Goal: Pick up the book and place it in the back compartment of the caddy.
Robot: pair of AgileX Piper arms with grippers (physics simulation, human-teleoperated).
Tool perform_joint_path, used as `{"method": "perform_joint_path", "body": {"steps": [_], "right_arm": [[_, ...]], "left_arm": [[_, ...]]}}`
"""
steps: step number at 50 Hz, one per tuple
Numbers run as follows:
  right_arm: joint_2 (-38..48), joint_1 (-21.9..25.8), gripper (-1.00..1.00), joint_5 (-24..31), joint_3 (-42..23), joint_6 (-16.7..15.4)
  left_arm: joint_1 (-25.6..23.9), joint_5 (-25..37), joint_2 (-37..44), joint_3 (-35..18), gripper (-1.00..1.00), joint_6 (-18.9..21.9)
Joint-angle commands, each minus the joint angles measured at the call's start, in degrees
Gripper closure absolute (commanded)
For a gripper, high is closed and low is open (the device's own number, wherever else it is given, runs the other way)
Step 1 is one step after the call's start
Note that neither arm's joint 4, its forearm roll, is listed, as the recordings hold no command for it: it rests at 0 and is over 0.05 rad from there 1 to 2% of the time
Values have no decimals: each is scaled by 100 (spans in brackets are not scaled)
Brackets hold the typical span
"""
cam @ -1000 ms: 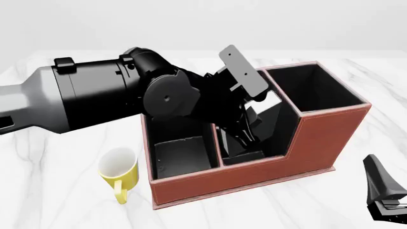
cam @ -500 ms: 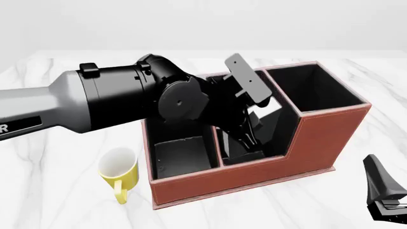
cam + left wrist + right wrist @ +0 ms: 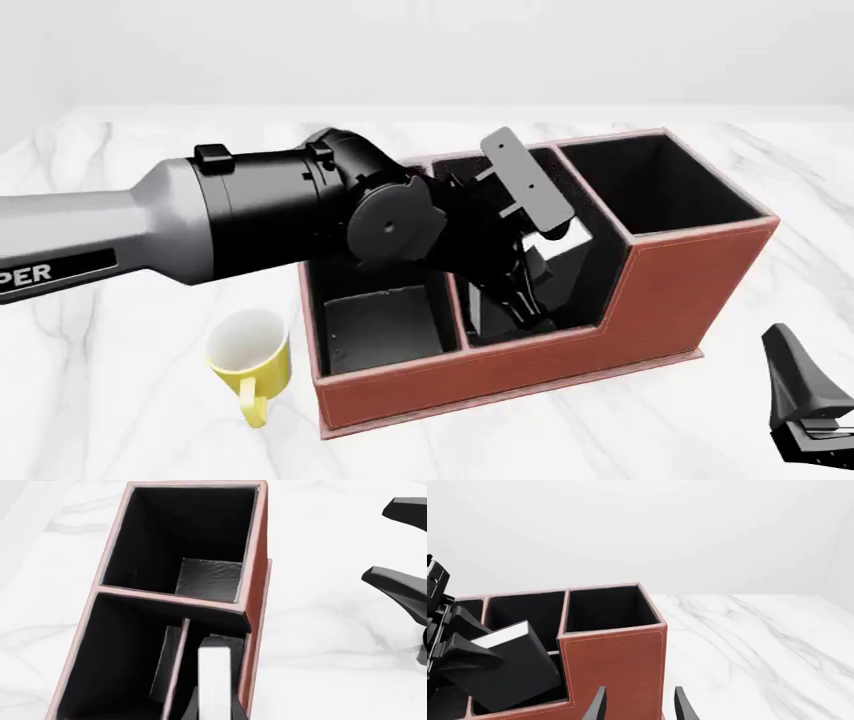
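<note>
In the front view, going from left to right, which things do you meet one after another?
Mug → caddy → right gripper.

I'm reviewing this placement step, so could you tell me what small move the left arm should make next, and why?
Probably ease the left gripper further down before releasing: the book is tilted, clamped between the fingers, and part of it shows above the caddy rim. It is entering the middle pocket.

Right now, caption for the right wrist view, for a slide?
Left claw holds the tilted book over the caddy; right claw waits open beside it.
</note>
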Motion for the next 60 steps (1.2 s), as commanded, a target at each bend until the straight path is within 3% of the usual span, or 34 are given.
{"method": "perform_joint_path", "body": {"steps": [1, 2, 4, 7, 38, 39, 50, 51, 55, 60], "right_arm": [[0, 0, -100, 0, 0, 0], [-1, 0, -100, 0, 0, 0], [0, 0, -100, 0, 0, 0], [0, 1, -100, 0, 0, 1], [0, 0, -100, 0, 0, 0], [-1, 0, -100, 0, 0, -1], [0, 0, -100, 0, 0, 0], [1, 1, -100, 0, 0, 0], [0, 0, -100, 0, 0, 1], [-1, -1, -100, 0, 0, 0]], "left_arm": [[34, -120, 44, -45, 100, 214], [51, -116, 41, -106, -100, 203], [-35, -2, -8, -107, -100, 28], [133, 28, 132, -331, -100, 151], [300, 288, -452, -729, -100, 110], [586, 351, -1044, -933, -100, 240], [1050, 131, -1913, -732, -100, 484], [1361, 43, -1982, -821, -100, 628], [1808, -250, -2219, -812, -100, 681], [2078, -815, -3081, 36, -100, 825]]}}
